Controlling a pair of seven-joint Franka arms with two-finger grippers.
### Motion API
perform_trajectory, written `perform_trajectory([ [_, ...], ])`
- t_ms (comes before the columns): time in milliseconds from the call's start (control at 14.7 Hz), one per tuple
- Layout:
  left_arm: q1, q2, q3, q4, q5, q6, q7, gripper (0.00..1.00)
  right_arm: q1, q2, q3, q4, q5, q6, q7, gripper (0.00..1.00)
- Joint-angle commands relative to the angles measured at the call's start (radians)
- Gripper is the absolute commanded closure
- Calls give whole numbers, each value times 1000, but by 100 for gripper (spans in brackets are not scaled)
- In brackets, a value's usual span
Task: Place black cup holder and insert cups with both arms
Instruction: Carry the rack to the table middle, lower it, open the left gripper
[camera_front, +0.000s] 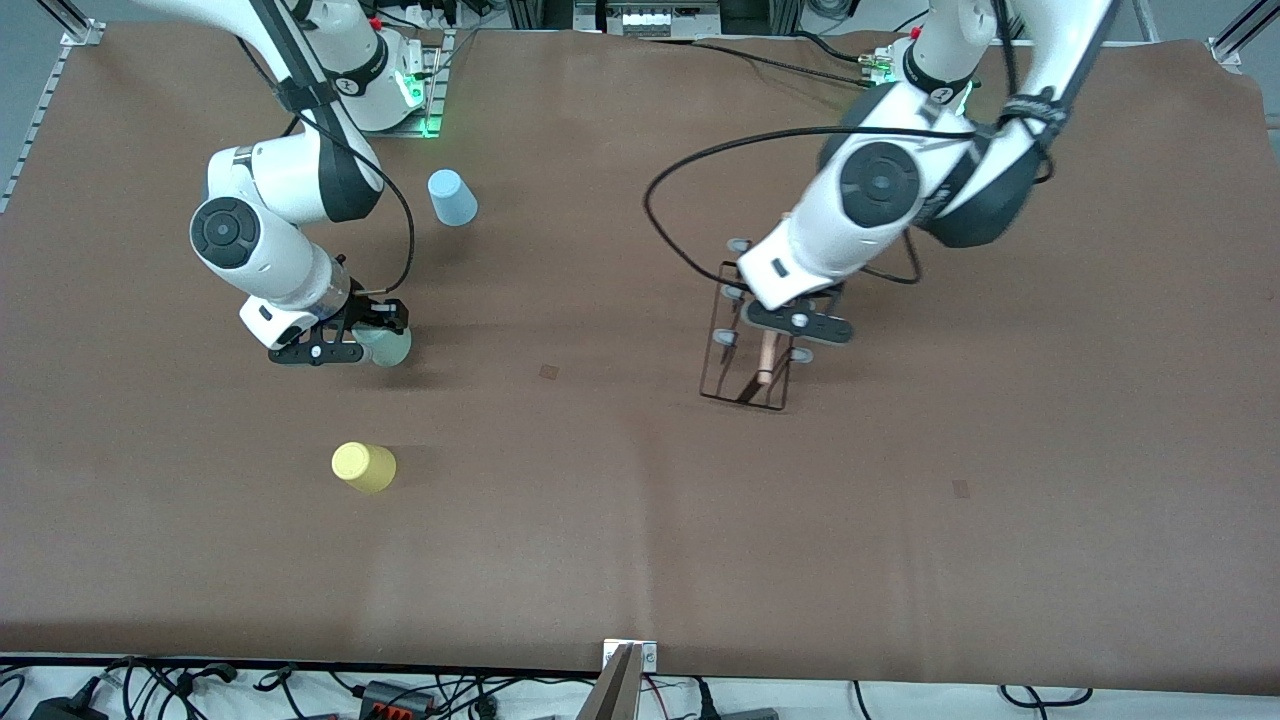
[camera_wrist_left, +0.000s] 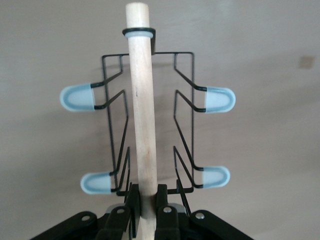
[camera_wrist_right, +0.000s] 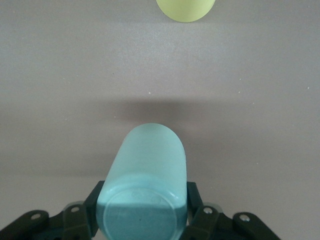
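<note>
The black cup holder (camera_front: 745, 350), a thin-wire rack with pale-tipped pegs, hangs above the brown table toward the left arm's end. My left gripper (camera_front: 772, 345) is shut on its wooden rod handle (camera_wrist_left: 142, 115), and its fingers (camera_wrist_left: 131, 205) press the rod from both sides. My right gripper (camera_front: 375, 335) is shut on the pale green cup (camera_wrist_right: 145, 180), held upside down just above the table toward the right arm's end. The yellow cup (camera_front: 364, 467) stands upside down nearer the front camera and shows in the right wrist view (camera_wrist_right: 186, 10). The light blue cup (camera_front: 452, 197) stands upside down farther back.
The brown mat (camera_front: 620, 520) covers the whole table. Cables and power strips lie along the front edge (camera_front: 400, 690). A black cable (camera_front: 700, 170) loops from the left arm over the table.
</note>
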Motion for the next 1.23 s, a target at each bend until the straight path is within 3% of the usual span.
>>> perform_trajectory([
  [0, -96, 114, 3, 143, 1, 6, -111, 99, 6, -11, -2, 9, 12, -20, 5, 58],
  [272, -204, 189, 9, 164, 5, 114, -242, 99, 6, -10, -2, 9, 12, -16, 0, 58],
  [613, -244, 226, 12, 160, 7, 171, -284, 98, 6, -8, -2, 9, 9, -13, -7, 58],
  [681, -242, 226, 12, 160, 21, 171, -284, 93, 6, -10, -2, 9, 9, -13, -7, 58],
  [749, -242, 224, 12, 159, 42, 169, -284, 74, 6, -10, -2, 16, 9, -16, -3, 58],
  [817, -242, 223, 12, 159, 70, 169, -281, 44, 8, -8, -2, 34, 12, -26, -3, 58],
  [885, -244, 223, 11, 159, 112, 166, -271, 0, 8, -8, -2, 42, 12, -52, -1, 58],
  [1157, -222, 178, 14, 165, 165, 68, -267, 0, 13, -31, -1, 47, 14, -77, 78, 58],
])
